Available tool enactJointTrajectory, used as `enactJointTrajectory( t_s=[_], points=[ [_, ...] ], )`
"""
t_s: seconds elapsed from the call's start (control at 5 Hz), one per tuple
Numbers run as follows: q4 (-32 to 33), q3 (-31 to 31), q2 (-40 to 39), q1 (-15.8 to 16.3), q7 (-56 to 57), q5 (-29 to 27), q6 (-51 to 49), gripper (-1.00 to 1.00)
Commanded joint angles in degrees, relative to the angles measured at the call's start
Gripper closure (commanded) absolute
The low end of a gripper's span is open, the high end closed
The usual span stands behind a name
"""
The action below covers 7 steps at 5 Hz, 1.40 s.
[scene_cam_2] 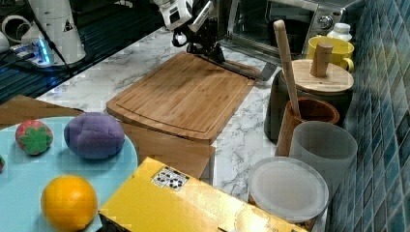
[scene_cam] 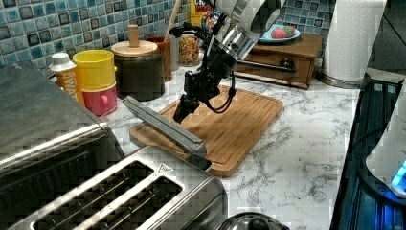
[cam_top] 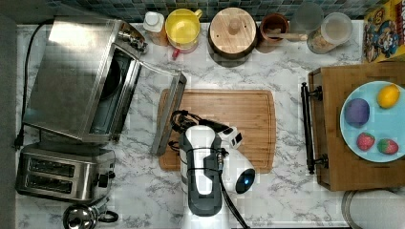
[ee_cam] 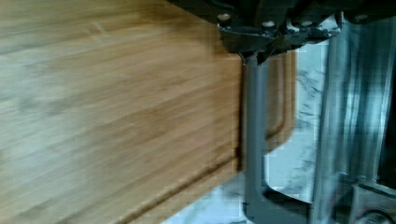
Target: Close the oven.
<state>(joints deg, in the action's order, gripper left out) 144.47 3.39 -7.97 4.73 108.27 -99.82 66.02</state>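
While the boxy steel oven gapes, its glass door's bar handle meets the gripper, finger spread unclear.

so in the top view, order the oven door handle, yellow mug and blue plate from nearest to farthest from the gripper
1. Oven door handle, just beside the gripper, on the top view's left.
2. Yellow mug, by the back wall.
3. Blue plate, far on the top view's right.

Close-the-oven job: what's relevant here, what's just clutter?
Relevant:
- oven, its door hanging open over the cutting board
- end effector, at the door's handle

Clutter:
- toaster
- cutting board
- yellow mug
- lidded canister
- fruit plate
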Motion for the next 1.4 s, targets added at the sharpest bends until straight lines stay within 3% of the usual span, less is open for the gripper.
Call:
enactJointTrajectory(
  t_s=[0.2,0.6,0.8,1.0,1.4],
  points=[
    [-12.4,1.4,-2.3,1.8,-10.4,12.2,-2.3,1.0],
    [-15.3,2.5,-3.4,1.7,-11.0,9.4,-4.0,1.0],
    [-18.1,2.0,-7.0,1.8,-21.5,20.0,-5.9,1.0],
    [-19.1,1.7,-8.9,0.5,-24.2,22.0,-8.7,1.0],
    [-17.7,2.6,-5.6,0.0,-23.5,18.8,-7.6,1.0]
  ],
)
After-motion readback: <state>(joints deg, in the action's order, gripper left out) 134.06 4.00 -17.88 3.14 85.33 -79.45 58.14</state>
